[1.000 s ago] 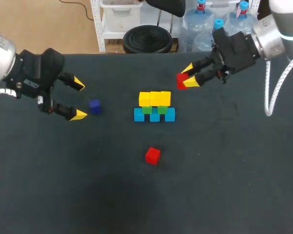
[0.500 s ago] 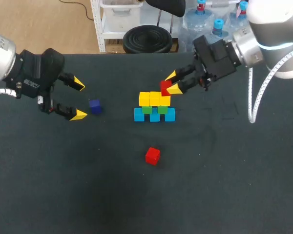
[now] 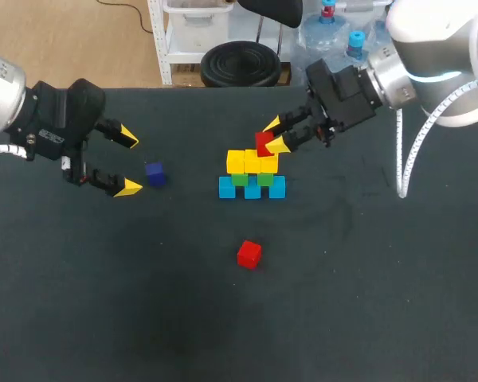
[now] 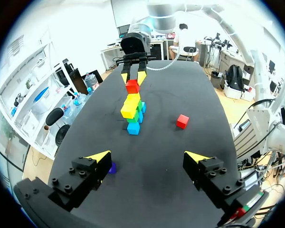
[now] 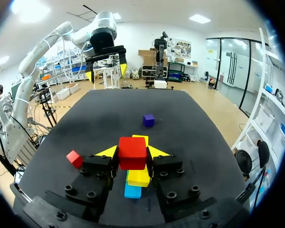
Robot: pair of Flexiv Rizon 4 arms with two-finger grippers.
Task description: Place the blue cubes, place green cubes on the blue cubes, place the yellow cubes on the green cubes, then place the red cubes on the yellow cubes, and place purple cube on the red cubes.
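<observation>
the right arm comes in from the far right corner and reaches over the middle of the dark counter. its right claw is clenched on a held red cube, one yellow-tipped finger on each of two opposite sides; the right wrist view shows the cube squarely between the tips. this cube sits just above the far right part of the yellow row; whether it already touches the yellows i cannot tell.

the structure stands near the counter's centre. three blue cubes lie in a row on the cloth, with small gaps between them. green cubes rest on them, two showing from the head view. a row of three yellow cubes lies on the greens.

a loose red cube lies on the counter on the near side of the structure, well apart from it and from both arms.

the left arm is at the left side of the counter. its left claw is released, fingers spread wide with nothing between them. the purple cube lies on the counter just ahead of those fingertips, between the claw and the structure, touching neither.
</observation>
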